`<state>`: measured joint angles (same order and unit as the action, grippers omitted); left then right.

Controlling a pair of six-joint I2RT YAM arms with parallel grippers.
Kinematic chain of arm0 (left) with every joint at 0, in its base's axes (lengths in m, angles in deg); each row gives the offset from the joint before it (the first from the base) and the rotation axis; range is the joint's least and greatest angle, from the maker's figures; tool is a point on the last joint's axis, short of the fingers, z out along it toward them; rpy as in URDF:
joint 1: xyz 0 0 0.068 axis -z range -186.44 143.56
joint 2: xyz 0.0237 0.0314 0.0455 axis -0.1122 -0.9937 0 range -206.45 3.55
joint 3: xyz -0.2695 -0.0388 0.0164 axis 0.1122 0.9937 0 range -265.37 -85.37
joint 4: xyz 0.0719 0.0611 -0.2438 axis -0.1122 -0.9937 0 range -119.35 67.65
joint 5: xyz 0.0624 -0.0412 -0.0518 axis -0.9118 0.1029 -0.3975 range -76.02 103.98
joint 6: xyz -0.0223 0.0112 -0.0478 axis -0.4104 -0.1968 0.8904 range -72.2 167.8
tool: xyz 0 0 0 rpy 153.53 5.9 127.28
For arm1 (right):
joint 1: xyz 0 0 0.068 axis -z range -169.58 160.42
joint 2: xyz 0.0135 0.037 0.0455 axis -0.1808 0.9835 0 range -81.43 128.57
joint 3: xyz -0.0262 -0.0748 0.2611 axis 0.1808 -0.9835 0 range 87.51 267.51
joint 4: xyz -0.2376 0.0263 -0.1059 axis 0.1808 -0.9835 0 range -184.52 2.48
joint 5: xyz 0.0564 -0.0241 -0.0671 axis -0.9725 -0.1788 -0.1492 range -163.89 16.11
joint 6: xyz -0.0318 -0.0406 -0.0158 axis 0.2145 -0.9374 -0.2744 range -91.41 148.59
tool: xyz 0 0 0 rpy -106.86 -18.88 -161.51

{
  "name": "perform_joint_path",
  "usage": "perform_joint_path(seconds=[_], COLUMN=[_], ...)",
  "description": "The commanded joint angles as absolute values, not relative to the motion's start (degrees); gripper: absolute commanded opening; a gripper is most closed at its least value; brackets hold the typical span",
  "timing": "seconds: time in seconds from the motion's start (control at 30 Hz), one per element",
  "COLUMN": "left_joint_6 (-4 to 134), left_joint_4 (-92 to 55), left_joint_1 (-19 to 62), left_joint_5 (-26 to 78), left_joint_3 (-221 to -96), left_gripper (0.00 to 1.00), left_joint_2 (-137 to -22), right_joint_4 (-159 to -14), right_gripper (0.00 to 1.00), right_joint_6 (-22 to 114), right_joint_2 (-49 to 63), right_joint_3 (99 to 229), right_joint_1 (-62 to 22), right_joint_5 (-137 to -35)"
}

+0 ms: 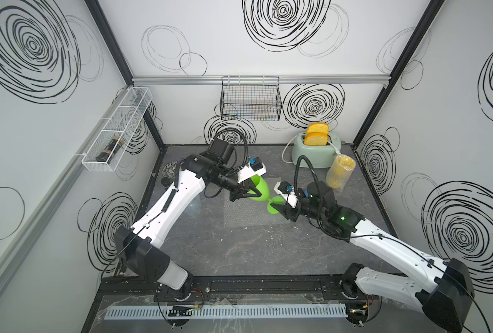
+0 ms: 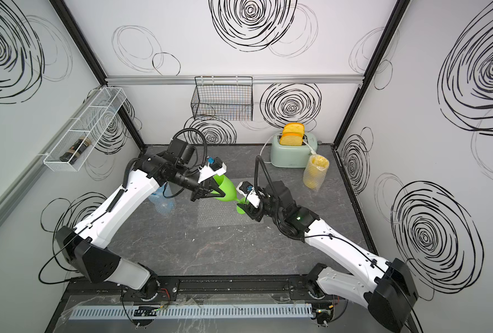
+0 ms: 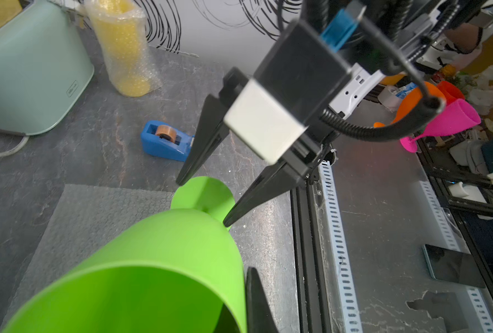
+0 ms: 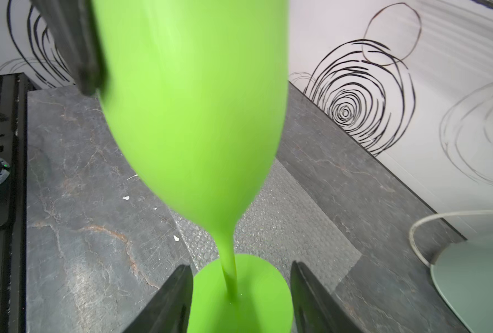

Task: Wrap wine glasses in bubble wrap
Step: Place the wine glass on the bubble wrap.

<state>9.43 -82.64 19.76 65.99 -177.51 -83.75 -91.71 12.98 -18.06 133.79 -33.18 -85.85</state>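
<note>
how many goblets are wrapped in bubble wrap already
2. The wrapped yellow plastic goblet stands beside the mint-green toaster; the wrapped blue plastic goblet sits partly hidden behind the left arm in a top view.

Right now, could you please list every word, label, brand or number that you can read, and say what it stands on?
No text is readable.
Badge on the toaster: blurred.
Bottle: print too small.
</note>
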Motion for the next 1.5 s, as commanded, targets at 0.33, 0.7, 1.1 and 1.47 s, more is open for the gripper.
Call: perform_joint_path(seconds=[0.33, 0.7, 1.1, 1.47], left_joint_6=[6.18, 33.12, 60.85, 60.74], left_joint_4=[-81.91, -55.80, -39.44, -35.44], left_joint_1=[21.63, 17.09, 6.47, 8.19], left_joint_5=[68.69, 55.02, 53.70, 52.40], left_joint_3=[-179.26, -172.01, -151.26, -144.87], left_gripper=[0.37, 0.97, 0.97, 0.97], left_joint_2=[-82.20, -74.48, -78.54, -78.19], right_joint_4=[-91.82, -92.31, -108.43, -106.87], right_gripper=[0.00, 0.00, 0.00, 0.00], right_joint_6=[17.85, 46.74, 63.62, 67.06], right_joint_2=[-11.53, -5.02, 26.94, 30.21], right_joint_3=[137.26, 138.33, 162.47, 155.13], right_joint_1=[-33.96, -30.85, -25.07, -24.49], right_joint_5=[-89.40, -92.15, -108.44, -106.71])
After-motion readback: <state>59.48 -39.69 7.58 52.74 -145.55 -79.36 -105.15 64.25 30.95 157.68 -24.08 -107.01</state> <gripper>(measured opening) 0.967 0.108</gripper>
